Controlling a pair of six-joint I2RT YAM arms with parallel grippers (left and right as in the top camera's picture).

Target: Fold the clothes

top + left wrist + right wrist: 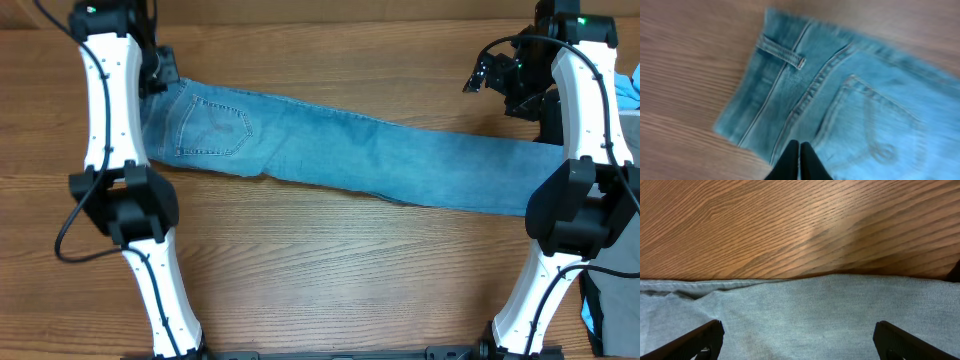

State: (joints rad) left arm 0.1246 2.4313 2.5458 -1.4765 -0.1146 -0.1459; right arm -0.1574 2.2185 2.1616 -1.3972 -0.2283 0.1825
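Observation:
The light-blue denim jeans [350, 150] lie flat, folded lengthwise, across the table from waist at upper left to leg ends at right, back pocket [212, 125] up. My left gripper [160, 75] hovers at the waistband's far corner. In the left wrist view its fingers [800, 146] are shut together with nothing between them, over the waistband [770, 95] with its belt loop [782, 52]. My right gripper [528, 105] is above the leg ends. In the right wrist view its fingers [797, 337] are wide open over the denim [805, 310], empty.
A sky-blue garment [630, 90] lies at the right edge of the table. A dark grey item [612, 310] sits at the lower right corner. Bare wood table [330, 260] lies in front of the jeans and behind them [790, 225].

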